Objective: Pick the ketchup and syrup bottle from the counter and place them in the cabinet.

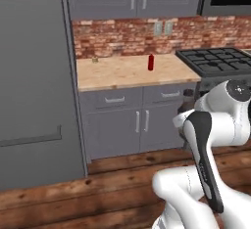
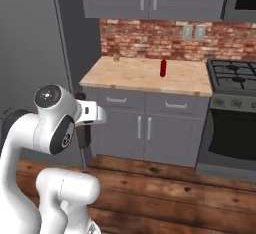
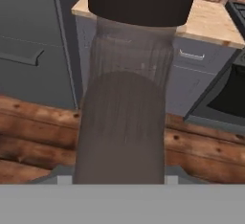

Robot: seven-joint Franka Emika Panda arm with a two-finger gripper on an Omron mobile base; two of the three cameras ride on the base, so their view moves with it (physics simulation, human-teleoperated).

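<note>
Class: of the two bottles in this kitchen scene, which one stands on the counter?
The ketchup, bright red, stands upright on the counter. The brown-grey syrup bottle is off it, in the end effector.

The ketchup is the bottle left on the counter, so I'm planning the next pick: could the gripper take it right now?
Probably not: the gripper is shut on the syrup bottle, while the ketchup stands far off on the counter.

Red ketchup (image 1: 151, 62), brown-grey syrup bottle (image 3: 127, 117), tan counter (image 1: 122, 74)

No readable text, label, brand or number shows on the bottles, cabinets or stove
</note>
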